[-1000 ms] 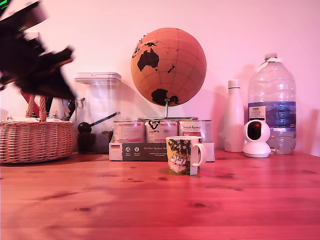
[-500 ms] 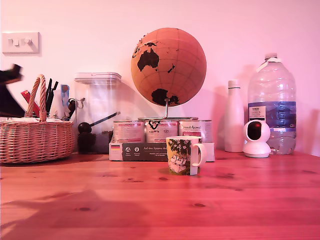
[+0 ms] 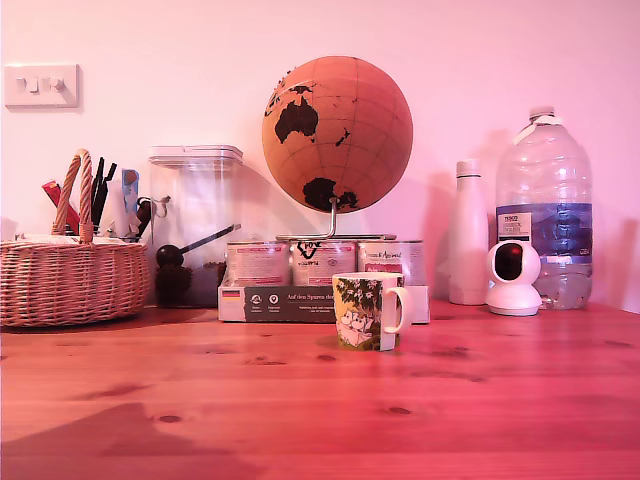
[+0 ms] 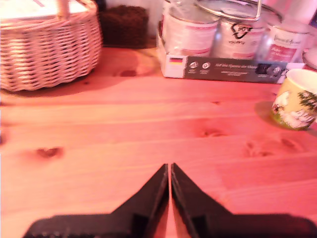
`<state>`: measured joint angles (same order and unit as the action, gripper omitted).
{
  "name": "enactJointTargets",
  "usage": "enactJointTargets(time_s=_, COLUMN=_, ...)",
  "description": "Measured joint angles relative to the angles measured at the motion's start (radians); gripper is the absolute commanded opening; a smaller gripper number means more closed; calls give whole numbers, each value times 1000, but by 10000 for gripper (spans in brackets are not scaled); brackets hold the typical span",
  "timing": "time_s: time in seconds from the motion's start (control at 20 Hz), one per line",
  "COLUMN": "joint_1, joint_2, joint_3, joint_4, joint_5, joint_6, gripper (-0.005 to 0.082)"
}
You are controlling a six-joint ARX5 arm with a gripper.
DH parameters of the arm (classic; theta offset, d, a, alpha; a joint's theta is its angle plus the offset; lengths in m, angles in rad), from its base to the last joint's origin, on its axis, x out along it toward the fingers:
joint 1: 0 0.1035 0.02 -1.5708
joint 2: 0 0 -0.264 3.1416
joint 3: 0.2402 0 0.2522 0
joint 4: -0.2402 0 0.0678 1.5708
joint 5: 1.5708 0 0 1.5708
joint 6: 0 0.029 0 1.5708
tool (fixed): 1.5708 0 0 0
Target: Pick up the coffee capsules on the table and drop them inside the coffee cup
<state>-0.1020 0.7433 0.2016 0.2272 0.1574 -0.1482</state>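
1. The cup (image 3: 368, 310) stands upright on the surface (image 3: 320, 400), in front of the tins (image 3: 325, 262), handle toward the exterior view's right.
2. No capsules are visible on the surface in either view. Whether any lie inside the cup cannot be told; its interior is hidden.
3. The claw (image 4: 169, 171) shows only in the wrist view: its two black tips are together with nothing between them, above bare wood. The cup (image 4: 295, 99) is well apart from it.
4. The arm is absent from the exterior view.
5. Judgement: with no loose capsules in sight, the pick-and-drop work appears complete or nearly so.
6. Advice: hold the claw clear of the cup and the basket (image 3: 70, 280), and confirm the cup's contents from above.
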Motion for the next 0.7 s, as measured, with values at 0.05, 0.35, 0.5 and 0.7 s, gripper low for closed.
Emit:
enactJointTargets(time_s=0.05, joint_1=0, joint_2=-29, joint_3=0, joint_4=-23, joint_5=-5, joint_6=0, gripper=-19)
enactJointTargets(time_s=0.35, joint_1=0, joint_2=-227, joint_3=0, joint_4=-188, joint_5=-35, joint_6=-4, gripper=-19)
enactJointTargets(time_s=0.5, joint_1=0, joint_2=-351, joint_3=0, joint_4=-296, joint_5=-55, joint_6=-6, gripper=-19)
enactJointTargets(time_s=0.7, joint_1=0, joint_2=-516, joint_3=0, joint_4=-427, joint_5=-58, joint_6=-29, gripper=-19)
